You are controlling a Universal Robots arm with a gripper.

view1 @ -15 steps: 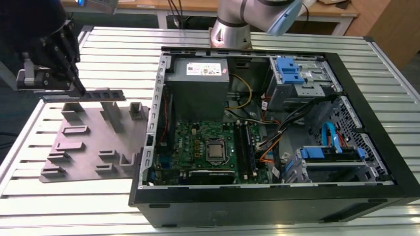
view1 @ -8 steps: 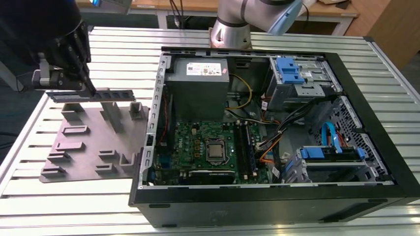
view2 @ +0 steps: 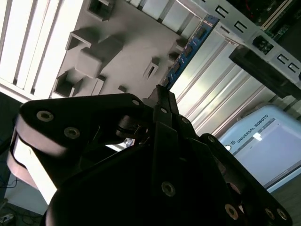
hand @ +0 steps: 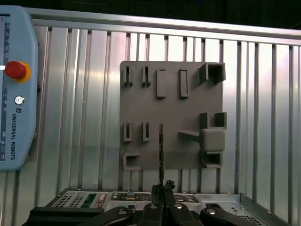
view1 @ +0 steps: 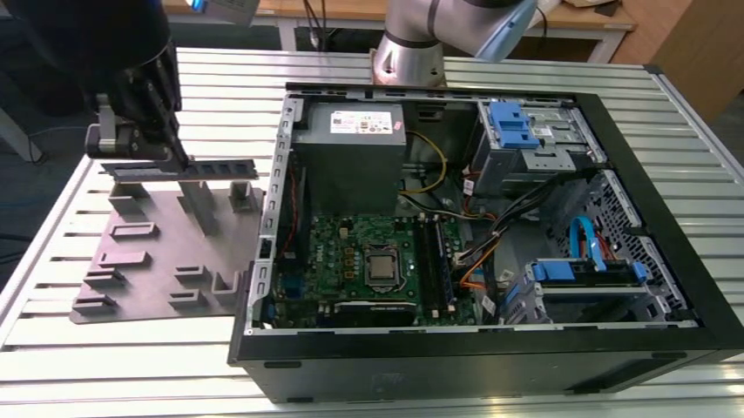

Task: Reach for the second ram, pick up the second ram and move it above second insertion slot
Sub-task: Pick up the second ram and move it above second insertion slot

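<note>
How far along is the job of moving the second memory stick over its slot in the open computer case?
Done: the claw is shut on the thin dark green-blue memory stick, which looks lifted off the grey moulded holder plate. In hand: the stick hangs level over that plate, outside the black computer case. Left: it is not yet above the long memory slots beside the square processor socket.
</note>
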